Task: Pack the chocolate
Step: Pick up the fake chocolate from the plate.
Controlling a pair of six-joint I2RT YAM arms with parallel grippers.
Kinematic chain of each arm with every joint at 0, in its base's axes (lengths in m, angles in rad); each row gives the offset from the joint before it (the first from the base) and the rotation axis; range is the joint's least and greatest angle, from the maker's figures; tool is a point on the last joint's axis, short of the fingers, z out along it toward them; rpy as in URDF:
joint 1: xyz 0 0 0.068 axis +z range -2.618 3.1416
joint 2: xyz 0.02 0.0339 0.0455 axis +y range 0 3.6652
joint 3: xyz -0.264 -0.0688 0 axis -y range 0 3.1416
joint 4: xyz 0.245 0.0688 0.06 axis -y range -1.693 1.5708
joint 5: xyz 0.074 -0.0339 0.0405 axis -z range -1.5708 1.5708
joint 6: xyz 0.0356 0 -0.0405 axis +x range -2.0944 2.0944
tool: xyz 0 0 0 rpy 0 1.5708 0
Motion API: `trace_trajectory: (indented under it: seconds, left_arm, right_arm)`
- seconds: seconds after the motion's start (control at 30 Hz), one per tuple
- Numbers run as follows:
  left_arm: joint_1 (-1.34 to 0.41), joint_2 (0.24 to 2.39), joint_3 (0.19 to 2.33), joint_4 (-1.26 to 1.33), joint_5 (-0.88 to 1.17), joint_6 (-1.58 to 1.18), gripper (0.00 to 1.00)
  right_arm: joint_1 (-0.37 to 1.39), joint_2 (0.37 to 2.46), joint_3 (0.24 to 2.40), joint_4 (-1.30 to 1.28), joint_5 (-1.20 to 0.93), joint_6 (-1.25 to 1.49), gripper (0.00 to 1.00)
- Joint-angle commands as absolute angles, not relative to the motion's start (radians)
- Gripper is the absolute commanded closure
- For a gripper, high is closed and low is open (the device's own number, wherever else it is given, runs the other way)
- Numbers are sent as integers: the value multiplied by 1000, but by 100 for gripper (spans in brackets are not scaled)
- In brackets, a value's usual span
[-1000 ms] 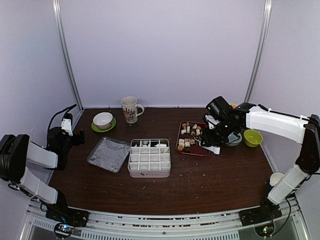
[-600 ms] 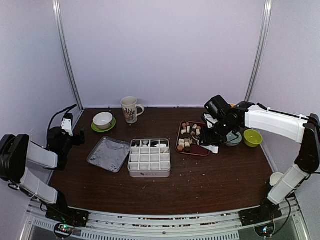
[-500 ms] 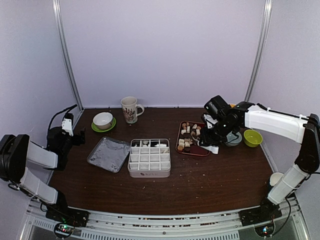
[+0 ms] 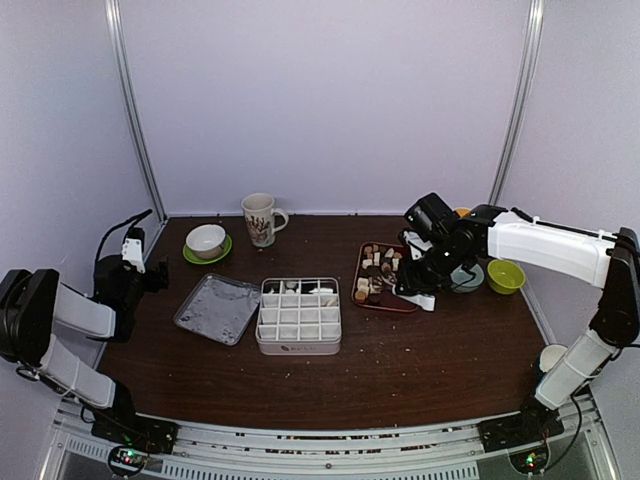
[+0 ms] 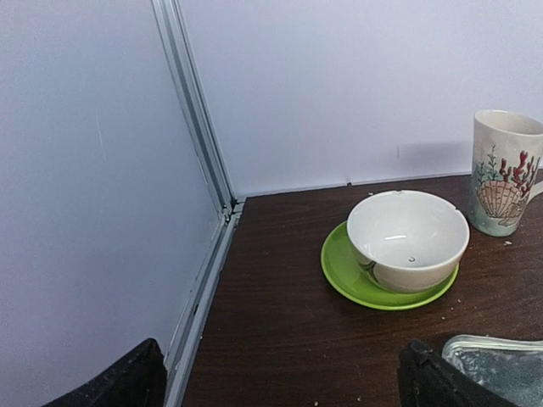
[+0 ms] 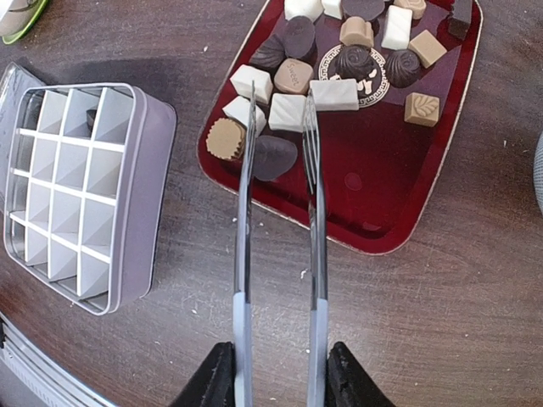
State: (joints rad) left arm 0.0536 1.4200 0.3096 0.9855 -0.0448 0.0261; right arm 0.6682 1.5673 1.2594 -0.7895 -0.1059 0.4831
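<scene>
The chocolate (image 6: 348, 64), dark, tan and white pieces, lies on a dark red tray (image 6: 399, 203), also seen in the top view (image 4: 400, 300). My right gripper (image 6: 276, 373) is shut on metal tongs (image 6: 314, 212). The tong tips stand apart over the tray's near-left part, on either side of a white piece (image 6: 287, 112), with a dark piece (image 6: 273, 157) between the arms. The white compartment box (image 6: 76, 186) lies left of the tray, with one dark piece (image 6: 91, 117) in a cell. My left gripper (image 5: 280, 386) is open and empty at the far left of the table.
A white bowl on a green saucer (image 5: 407, 242) and a shell-print mug (image 5: 505, 174) stand at the back left. A metal lid (image 4: 217, 308) lies left of the box. A green bowl (image 4: 505, 275) and a grey dish (image 4: 468, 277) sit right of the tray.
My right gripper has moved a little to the left with the tongs, further over the tray. The left arm has not moved.
</scene>
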Motion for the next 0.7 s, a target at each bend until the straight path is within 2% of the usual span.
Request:
trace_trajectory:
  seconds: [0.0,0.4,0.67]
  left_arm:
    - [61,1424,335,1002,-50,21,2]
    - [61,1425,339,994,-43,26,2]
    - [61,1424,340,992,-43,28,2]
  right_arm:
    - [680,1564,1314,-776,-75,491,64]
    - [724,1645,1491,-796,-109,473,64]
    - [747,1777,1641,-783,-135,462,66]
